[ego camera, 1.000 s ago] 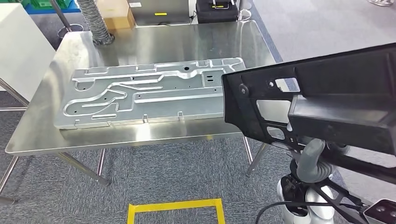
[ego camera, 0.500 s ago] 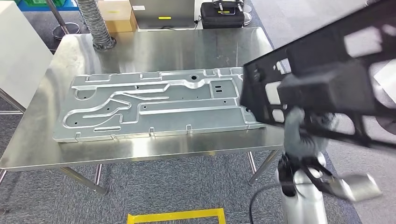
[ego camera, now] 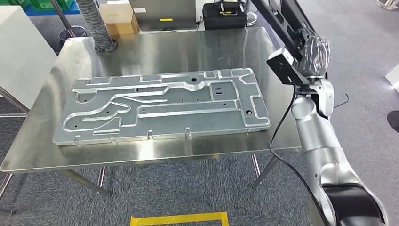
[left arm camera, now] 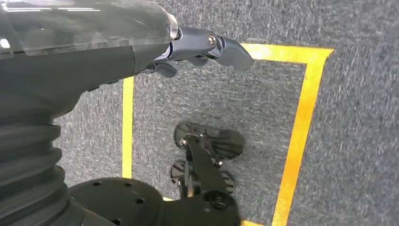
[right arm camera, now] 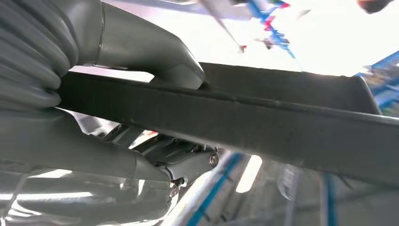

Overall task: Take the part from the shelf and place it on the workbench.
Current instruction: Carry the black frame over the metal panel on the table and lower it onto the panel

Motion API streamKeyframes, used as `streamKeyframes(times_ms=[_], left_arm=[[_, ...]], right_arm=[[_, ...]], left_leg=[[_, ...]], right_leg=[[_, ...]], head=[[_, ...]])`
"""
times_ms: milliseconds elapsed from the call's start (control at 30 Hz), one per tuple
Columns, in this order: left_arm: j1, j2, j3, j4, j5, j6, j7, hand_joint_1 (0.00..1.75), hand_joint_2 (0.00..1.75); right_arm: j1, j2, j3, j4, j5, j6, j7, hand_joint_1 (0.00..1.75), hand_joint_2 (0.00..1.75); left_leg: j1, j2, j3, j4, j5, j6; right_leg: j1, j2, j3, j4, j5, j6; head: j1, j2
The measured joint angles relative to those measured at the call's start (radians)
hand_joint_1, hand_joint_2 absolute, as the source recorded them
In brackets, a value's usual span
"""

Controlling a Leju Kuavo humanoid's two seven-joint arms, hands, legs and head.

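Black part point(ego camera: 282, 21) clamped in raised right robot hand point(ego camera: 314, 52), beside workbench point(ego camera: 197, 47).

Workbench point(ego camera: 141, 155) ahead of the robot, with a part point(ego camera: 277, 19) held up beyond its right edge.

A large metal panel point(ego camera: 160, 106) lies flat across the middle of the workbench. A ribbed hose point(ego camera: 96, 26) stands on the far left corner. Behind the bench sit a cardboard box point(ego camera: 117, 19), then a case point(ego camera: 224, 15) further right. The right hand point(ego camera: 314, 54) grips the part to the right of the bench, thumb point(right arm camera: 155, 56) on one side of it, fingers point(right arm camera: 179, 162) on the other. A taped floor outline point(ego camera: 179, 219) lies before the bench; the left hand point(left arm camera: 202, 47) hangs over it.
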Motion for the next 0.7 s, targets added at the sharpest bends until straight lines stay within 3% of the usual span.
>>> streamKeyframes(times_ms=[67, 100, 133, 200, 233, 267, 400, 467, 533, 567, 600, 633, 700], left_arm=[[0.001, 0.000, -0.001, 0.000, -0.006, -0.001, 0.000, 0.00, 1.75], [0.000, 0.000, -0.002, 0.000, -0.009, -0.001, 0.000, 0.00, 1.75], [0.000, 0.001, -0.003, 0.000, -0.012, -0.002, 0.000, 0.00, 1.75], [-0.003, 0.002, -0.003, 0.000, -0.017, -0.003, 0.000, 0.00, 1.75], [-0.006, 0.002, -0.004, 0.000, -0.019, -0.003, 0.000, 0.00, 1.75], [-0.012, 0.003, -0.005, 0.000, -0.021, -0.004, 0.000, 0.00, 1.75], [-0.032, 0.002, -0.014, 0.000, -0.026, -0.007, -0.001, 0.00, 1.75], [-0.034, 0.001, -0.019, 0.000, -0.027, -0.008, -0.001, 0.00, 1.75], [-0.033, 0.001, -0.024, 0.000, -0.028, -0.009, -0.003, 0.00, 1.75], [-0.032, 0.001, -0.025, 0.000, -0.029, -0.011, -0.004, 0.00, 1.75], [-0.032, 0.001, -0.026, 0.000, -0.030, -0.012, -0.006, 0.00, 1.75], [-0.032, 0.001, -0.027, 0.000, -0.031, -0.013, -0.008, 0.00, 1.75], [-0.033, 0.001, -0.028, 0.000, -0.031, -0.015, -0.011, 0.00, 1.75]], right_arm=[[-0.041, -0.001, 0.026, 0.076, 0.112, 0.012, 0.040, 1.64, 1.75], [-0.061, -0.001, 0.045, 0.118, 0.179, 0.018, 0.048, 1.64, 1.75], [-0.079, 0.003, 0.072, 0.158, 0.248, 0.023, 0.047, 1.64, 1.75], [-0.110, 0.026, 0.139, 0.232, 0.366, 0.035, 0.030, 1.64, 1.75], [-0.122, 0.047, 0.177, 0.266, 0.409, 0.046, 0.017, 1.64, 1.75], [-0.130, 0.073, 0.215, 0.298, 0.438, 0.057, 0.004, 1.64, 1.75], [-0.126, 0.166, 0.341, 0.395, 0.480, 0.072, -0.020, 1.64, 1.75], [-0.128, 0.190, 0.371, 0.428, 0.471, 0.079, -0.036, 1.64, 1.75], [-0.133, 0.204, 0.393, 0.466, 0.451, 0.110, -0.075, 1.64, 1.75], [-0.132, 0.210, 0.405, 0.487, 0.444, 0.129, -0.094, 1.64, 1.75], [-0.128, 0.215, 0.416, 0.507, 0.441, 0.143, -0.107, 1.64, 1.75], [-0.124, 0.219, 0.426, 0.524, 0.439, 0.152, -0.116, 1.64, 1.75], [-0.118, 0.227, 0.443, 0.550, 0.434, 0.156, -0.124, 1.64, 1.75]], left_leg=[[0.007, 0.001, -0.058, 0.113, -0.034, -0.007], [0.009, 0.001, -0.066, 0.120, -0.023, -0.010], [0.011, 0.002, -0.051, 0.084, 0.007, -0.011], [0.013, 0.006, 0.014, -0.056, 0.079, -0.009], [0.012, 0.008, 0.044, -0.118, 0.100, -0.006], [0.010, 0.009, 0.060, -0.153, 0.106, -0.003], [0.013, 0.004, 0.070, -0.176, 0.104, 0.014], [0.017, 0.000, 0.076, -0.184, 0.105, 0.025], [0.017, -0.004, 0.079, -0.184, 0.102, 0.031], [0.017, -0.006, 0.080, -0.184, 0.100, 0.031], [0.017, -0.007, 0.082, -0.183, 0.099, 0.031], [0.016, -0.008, 0.084, -0.182, 0.096, 0.029], [0.015, -0.009, 0.088, -0.179, 0.090, 0.024]], right_leg=[[0.000, 0.001, 0.002, 0.001, -0.003, -0.002], [0.000, 0.002, 0.005, 0.001, -0.005, -0.002], [0.000, 0.003, 0.008, 0.002, -0.008, -0.001], [0.000, 0.008, 0.018, 0.003, -0.016, 0.004], [0.002, 0.012, 0.019, 0.005, -0.020, 0.007], [0.004, 0.015, 0.019, 0.006, -0.021, 0.011], [0.004, 0.012, 0.015, 0.013, -0.034, 0.031], [0.001, 0.008, -0.019, 0.089, -0.077, 0.039], [-0.001, 0.007, -0.094, 0.231, -0.133, 0.044], [-0.001, 0.007, -0.128, 0.286, -0.145, 0.046], [-0.001, 0.007, -0.144, 0.303, -0.138, 0.046], [-0.001, 0.007, -0.142, 0.281, -0.111, 0.045], [0.000, 0.006, -0.089, 0.144, -0.031, 0.037]], head=[[0.000, 0.000], [0.000, 0.000], [0.000, 0.000], [0.000, 0.000], [0.000, 0.000], [0.000, 0.000], [0.000, 0.000], [0.000, 0.000], [0.000, 0.000], [0.000, 0.000], [0.000, 0.000], [0.000, 0.000], [0.000, 0.000]])
